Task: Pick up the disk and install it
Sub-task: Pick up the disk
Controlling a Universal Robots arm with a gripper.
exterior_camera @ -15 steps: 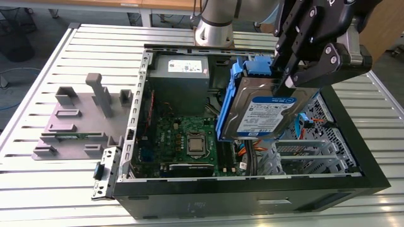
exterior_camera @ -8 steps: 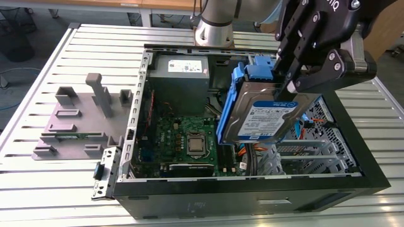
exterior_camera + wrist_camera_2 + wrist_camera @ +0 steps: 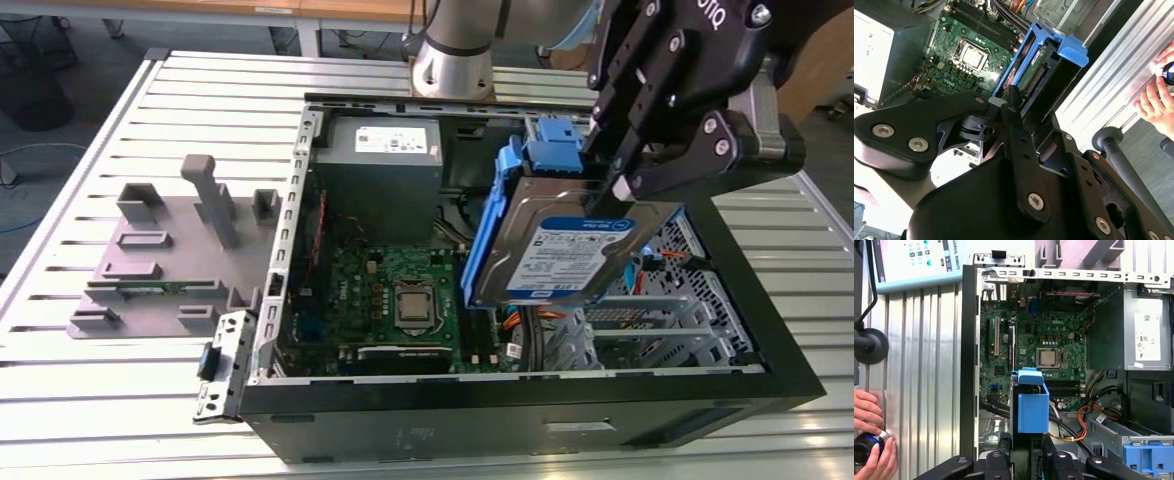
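The fingers [image 3: 625,150] of the gripper [image 3: 627,192] are clamped on the disk [image 3: 574,255] at its top edge. In the exterior view it hangs tilted over the open computer case [image 3: 534,405], with the motherboard [image 3: 387,300] at its eight o'clock.

The disk [image 3: 574,238] bears a white-and-blue label [image 3: 571,264] (print not legible).

The gripper [image 3: 623,188] hangs tilted from the arm [image 3: 454,45], clamped, it seems, on the upper edge of the disk [image 3: 567,250], holding it aloft.
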